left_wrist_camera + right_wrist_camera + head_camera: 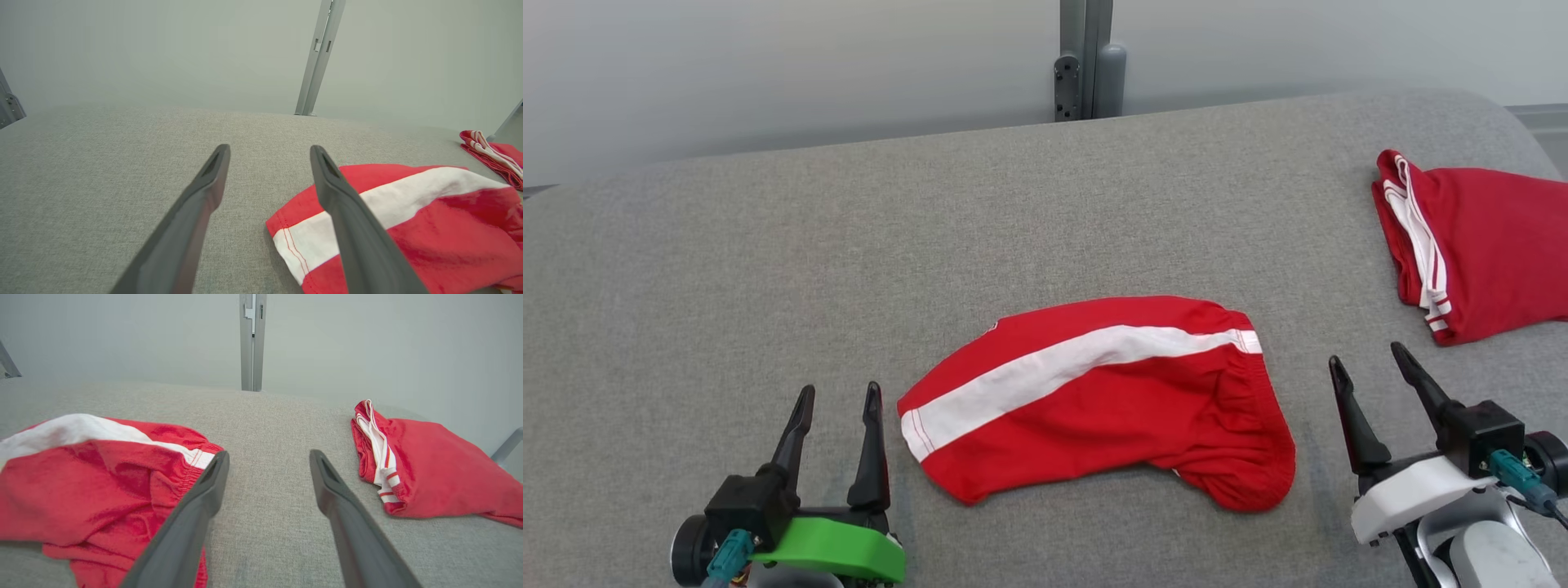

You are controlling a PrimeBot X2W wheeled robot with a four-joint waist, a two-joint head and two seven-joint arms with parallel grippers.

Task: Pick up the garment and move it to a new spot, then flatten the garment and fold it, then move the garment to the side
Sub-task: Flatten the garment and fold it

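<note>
A big grey tabletop [768,245] fills the room in front of me. A red garment [1111,416] with a white stripe lies flat in the middle, near the front. A second red garment [1494,245] sits folded at the far right. The left gripper [840,396] rests just left of the striped one and the right gripper [1366,358] just right of it. Both have their jaws wide apart, holding nothing.

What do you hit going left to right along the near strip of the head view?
left tool → red garment with white stripe → right tool. The folded red garment lies farther back, over the right tool's span, so it's left unordered.
</note>
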